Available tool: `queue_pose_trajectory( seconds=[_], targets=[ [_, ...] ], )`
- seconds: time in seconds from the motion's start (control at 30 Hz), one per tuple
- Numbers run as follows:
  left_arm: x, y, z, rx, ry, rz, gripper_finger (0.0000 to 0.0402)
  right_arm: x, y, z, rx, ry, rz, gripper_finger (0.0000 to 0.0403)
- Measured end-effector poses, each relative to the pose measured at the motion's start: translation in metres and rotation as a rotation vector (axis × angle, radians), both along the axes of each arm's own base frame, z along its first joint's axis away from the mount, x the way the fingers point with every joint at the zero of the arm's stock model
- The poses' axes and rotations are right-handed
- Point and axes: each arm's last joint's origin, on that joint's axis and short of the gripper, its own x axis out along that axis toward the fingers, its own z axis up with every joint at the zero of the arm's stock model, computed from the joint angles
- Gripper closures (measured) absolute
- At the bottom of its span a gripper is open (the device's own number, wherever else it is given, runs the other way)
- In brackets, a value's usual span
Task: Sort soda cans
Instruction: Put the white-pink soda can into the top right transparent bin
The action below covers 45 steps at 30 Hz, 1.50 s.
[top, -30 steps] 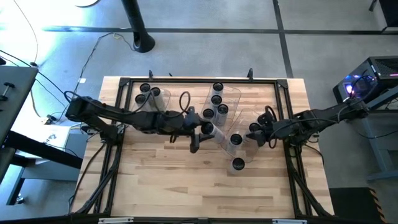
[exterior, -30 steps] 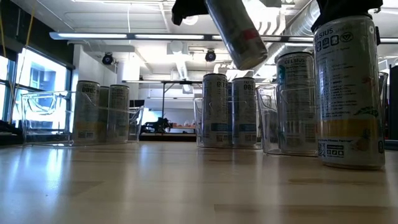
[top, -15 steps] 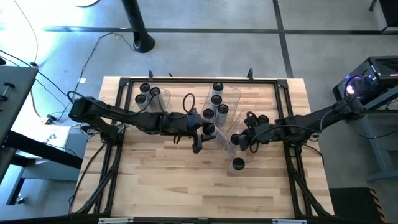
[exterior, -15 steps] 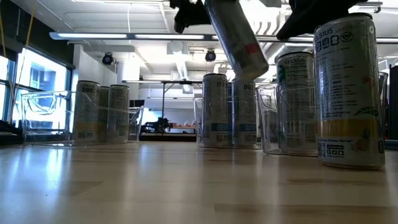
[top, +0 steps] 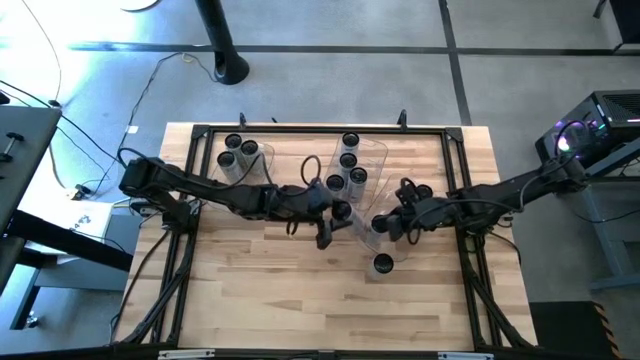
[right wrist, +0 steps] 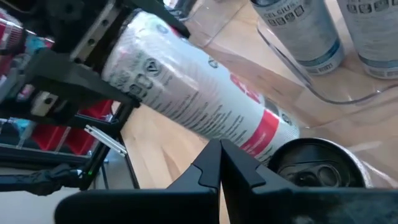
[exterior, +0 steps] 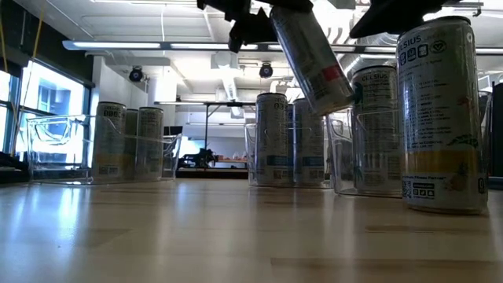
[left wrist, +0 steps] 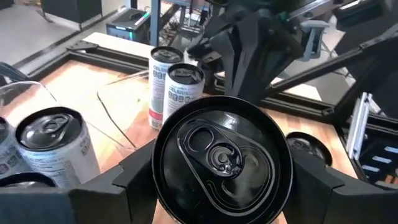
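Observation:
My left gripper (top: 336, 214) is over the table's middle, shut on a silvery soda can (exterior: 310, 55) with a red band, tilted in the air. My right gripper (top: 386, 225) is shut; its tips (right wrist: 221, 155) stand close by the can's lower, red-banded end (right wrist: 267, 127), above another can (right wrist: 311, 168) that stands upright in a clear bin (top: 398, 240). Several cans stand in the middle clear bin (top: 372, 152), three in the far-left bin (top: 240, 155), and one (top: 383, 263) on its base on the bare wood. My left gripper pinches the can's round wall just below its dark top (left wrist: 221, 158), one finger (left wrist: 134, 174) on each side. The can's top faces back along the fingers. The can is lifted clear and slants, red-banded end lowest. My right gripper: I cannot tell whether its shut tips touch the held can.
Two more cans (top: 412, 195) stand near the right bin. A black frame (top: 320, 128) runs around the table's edges. The near half of the wooden top (top: 300, 300) holds only the one loose can.
My right gripper has moved toward the table's left, up to the held can, staying shut. My left gripper has carried the can a little toward the right bin and down; the can stays tilted and clear of the table.

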Motion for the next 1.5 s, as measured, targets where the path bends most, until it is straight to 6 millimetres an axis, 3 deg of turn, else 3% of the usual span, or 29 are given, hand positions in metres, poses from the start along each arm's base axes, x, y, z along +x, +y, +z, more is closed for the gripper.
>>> queue_pose_trajectory(
  seconds=[0.73,1.07,1.5],
  targets=[
    [0.002,0.002,0.004,-0.008,-0.054,0.022,0.0162,-0.006,-0.002,0.006,-0.001,-0.032,0.0,0.0403],
    [0.018,0.001,-0.021,-0.055,-0.037,0.033,0.0162,-0.005,-0.002,0.007,0.004,-0.044,-0.001,0.0403],
    [0.016,0.005,-0.029,-0.026,0.046,0.071,0.0162,-0.005,-0.002,0.008,0.006,-0.053,0.0,0.0403]
  ],
)
